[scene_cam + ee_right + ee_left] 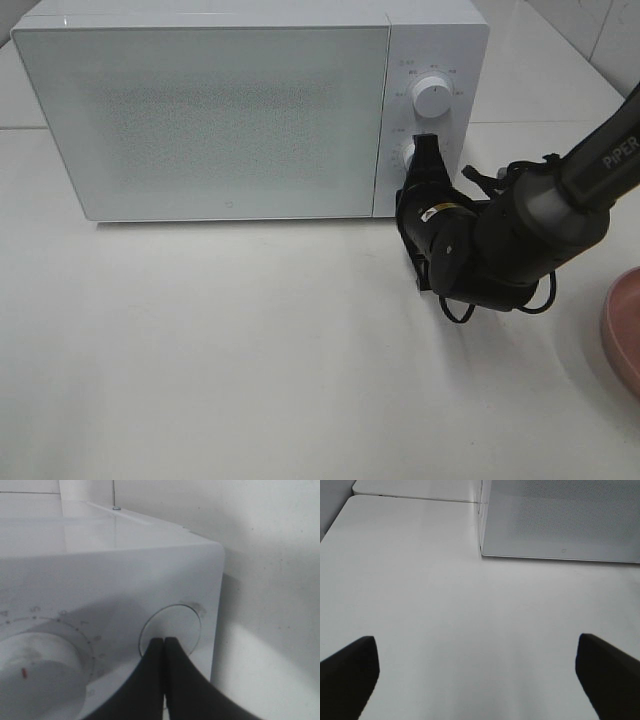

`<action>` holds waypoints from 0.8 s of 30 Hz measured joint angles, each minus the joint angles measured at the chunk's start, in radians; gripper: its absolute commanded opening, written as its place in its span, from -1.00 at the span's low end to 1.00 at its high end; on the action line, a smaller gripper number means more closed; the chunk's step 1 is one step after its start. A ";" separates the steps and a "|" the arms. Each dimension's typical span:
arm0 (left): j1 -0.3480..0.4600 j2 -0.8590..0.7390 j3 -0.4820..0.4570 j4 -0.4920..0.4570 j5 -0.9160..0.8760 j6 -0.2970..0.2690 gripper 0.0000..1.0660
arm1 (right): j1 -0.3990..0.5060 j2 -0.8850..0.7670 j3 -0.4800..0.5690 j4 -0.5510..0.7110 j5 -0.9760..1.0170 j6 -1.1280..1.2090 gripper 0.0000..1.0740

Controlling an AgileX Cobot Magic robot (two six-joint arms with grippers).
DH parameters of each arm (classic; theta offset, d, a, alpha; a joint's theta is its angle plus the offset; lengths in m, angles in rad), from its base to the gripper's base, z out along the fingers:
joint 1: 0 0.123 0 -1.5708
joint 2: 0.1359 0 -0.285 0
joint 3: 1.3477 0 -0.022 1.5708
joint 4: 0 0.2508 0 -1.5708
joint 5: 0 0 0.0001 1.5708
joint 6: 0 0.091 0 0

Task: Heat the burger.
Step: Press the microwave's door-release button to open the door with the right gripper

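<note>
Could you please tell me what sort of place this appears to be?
Probably a lab's mock kitchen counter: a white microwave stands on a plain white table, a pink plate sits nearby, and a robot arm is at the microwave.

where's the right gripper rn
In the exterior high view, right of centre: the right gripper, shut, tips at a round button on the microwave.

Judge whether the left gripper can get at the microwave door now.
Probably yes. The left gripper is open, only bare table lies between it and the door; the right gripper is over at the button.
</note>
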 measured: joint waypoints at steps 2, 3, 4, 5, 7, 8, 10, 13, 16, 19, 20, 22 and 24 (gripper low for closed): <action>0.000 0.000 0.000 0.000 0.000 0.000 0.87 | 0.000 0.002 0.000 0.008 -0.012 -0.002 -1.00; 0.000 0.000 0.000 0.000 0.000 0.000 0.87 | 0.000 0.002 0.000 0.008 -0.012 -0.002 -1.00; 0.000 0.000 0.000 0.000 0.000 0.000 0.87 | 0.000 0.010 -0.003 0.011 -0.014 -0.002 -1.00; 0.000 0.000 0.000 0.000 0.000 0.000 0.87 | 0.000 0.015 -0.006 0.013 -0.015 -0.002 -1.00; 0.000 0.000 0.000 0.000 0.000 0.000 0.87 | 0.000 0.023 -0.014 0.018 -0.016 -0.003 -1.00; 0.000 0.000 0.000 0.000 0.000 0.000 0.87 | 0.000 0.023 -0.014 0.018 -0.016 -0.003 -1.00; 0.000 0.000 0.000 0.000 0.000 0.000 0.87 | 0.000 0.025 -0.023 0.030 -0.015 -0.006 -1.00; 0.000 0.000 0.000 0.000 0.000 0.000 0.87 | -0.001 0.026 -0.027 0.044 -0.015 -0.030 -1.00; 0.000 0.000 0.000 0.000 0.000 0.000 0.87 | -0.003 0.026 -0.029 0.053 -0.016 -0.032 -1.00; 0.000 0.000 0.000 0.000 0.000 0.000 0.87 | -0.003 0.031 -0.034 0.057 -0.016 -0.037 -1.00; 0.000 0.000 0.000 0.000 0.000 0.000 0.87 | -0.003 0.037 -0.040 0.064 -0.015 -0.040 -1.00; 0.000 0.000 0.000 0.000 0.000 0.000 0.87 | -0.003 0.041 -0.046 0.069 -0.015 -0.041 -1.00; 0.000 0.000 0.000 0.000 0.000 0.000 0.87 | -0.001 0.049 -0.061 0.083 -0.012 -0.042 -1.00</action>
